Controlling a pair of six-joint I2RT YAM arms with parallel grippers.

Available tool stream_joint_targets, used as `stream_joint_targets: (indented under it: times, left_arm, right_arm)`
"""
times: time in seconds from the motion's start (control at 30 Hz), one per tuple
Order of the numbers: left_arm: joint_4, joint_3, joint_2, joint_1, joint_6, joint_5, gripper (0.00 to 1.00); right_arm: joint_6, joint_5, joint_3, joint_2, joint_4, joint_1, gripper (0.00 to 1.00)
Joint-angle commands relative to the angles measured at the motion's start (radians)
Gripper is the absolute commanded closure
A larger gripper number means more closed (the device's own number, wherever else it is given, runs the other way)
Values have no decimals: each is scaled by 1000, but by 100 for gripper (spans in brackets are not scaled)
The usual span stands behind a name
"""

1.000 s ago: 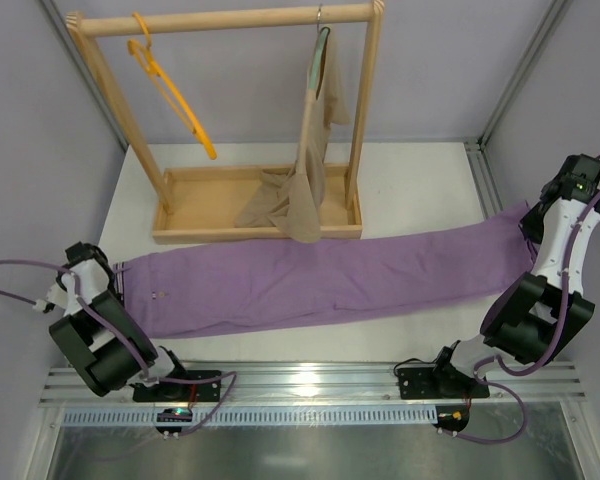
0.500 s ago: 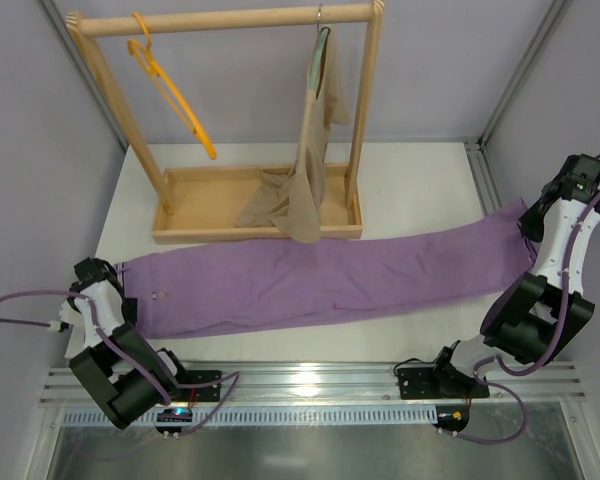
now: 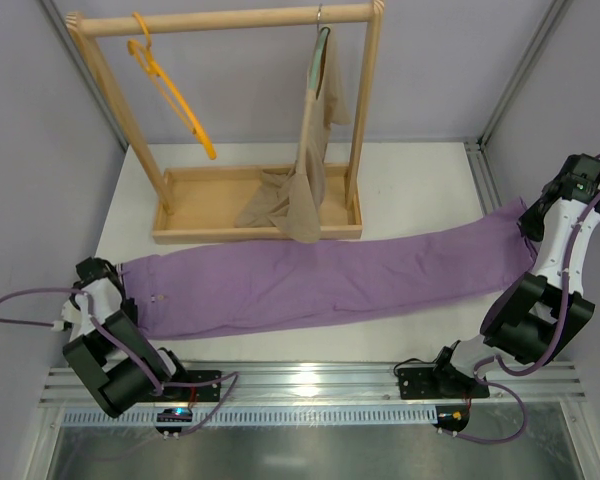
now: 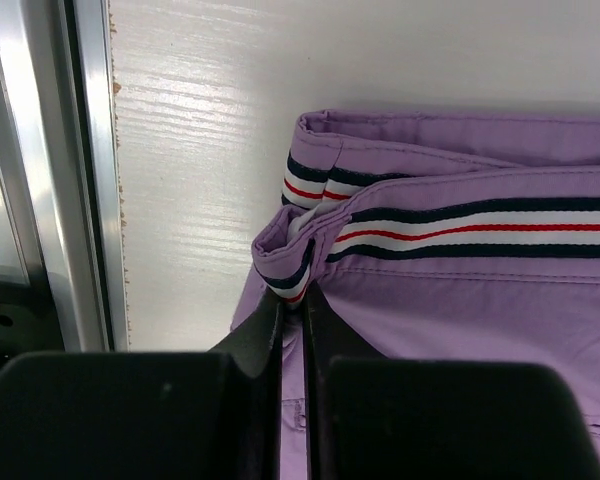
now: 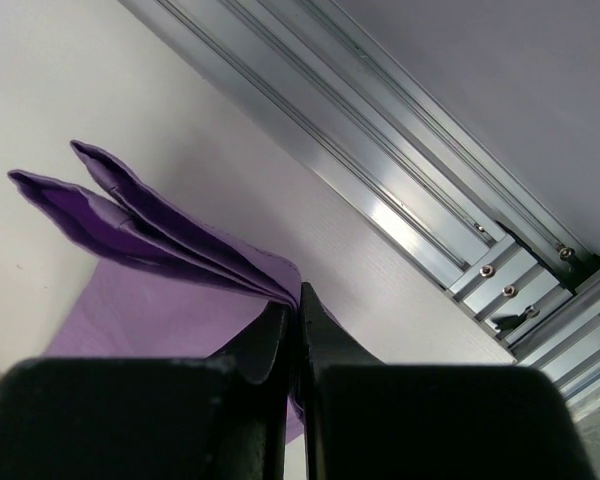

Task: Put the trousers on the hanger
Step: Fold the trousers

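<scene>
At the table's [image 3: 420, 165] left edge the left gripper [image 4: 293, 300] was closed on the trousers [image 3: 320, 280]. Its two fingers pinched a small raised fold of the striped waistband [image 4: 450, 225], and the cloth on either side of the pinch lay flat on the table. That looked like a hold chosen to straighten the waist end without dragging the whole garment.

Behind it, towards the back left corner, the hanger [image 3: 170, 95] hung empty by its hook from the top rail of the wooden rack [image 3: 230, 18], close to the left post and tilted forward. It was well apart from the trousers, so none of the placing had been done yet.

The trousers lay in one long band across the table in front of the rack's tray, from the left edge to the right. They were fairly smooth, with the legs together. A beige garment [image 3: 315, 150] hung from the same rail near the right post, its lower end pooled in the tray, just behind the trousers.

Near the right edge the right gripper [image 5: 292, 295] was shut on the leg ends, with the layered hems fanning out from between its fingers. With both ends held, the arms seemed set to straighten the trousers along the table, not yet to drape them over the hanger's bar.
</scene>
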Motion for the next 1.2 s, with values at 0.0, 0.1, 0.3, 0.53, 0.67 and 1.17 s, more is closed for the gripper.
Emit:
stream_joint_targets:
  times: [0.0,0.1,0.3,0.53,0.67,1.17]
  left_arm:
    - [24,26,23,7,20,-92,100]
    - [9,57,42,9,27,-121,100]
    - [-34,105,68,27,37,-177,99]
    - [-28,135,83,64,76,-205,100]
    - [-23,151,111,101,106,-190,100]
    - [15,207,134,105,202,51,73]
  right_arm:
    - [-1,25,39,3,23,-8,96]
    - [-1,29,41,4,22,-8,96]
    - [-1,61,51,21,12,-17,96]
    - [13,112,62,26,5,-37,96]
    - [14,110,62,30,5,-40,96]
    - [5,-179,18,-46,34,-37,96]
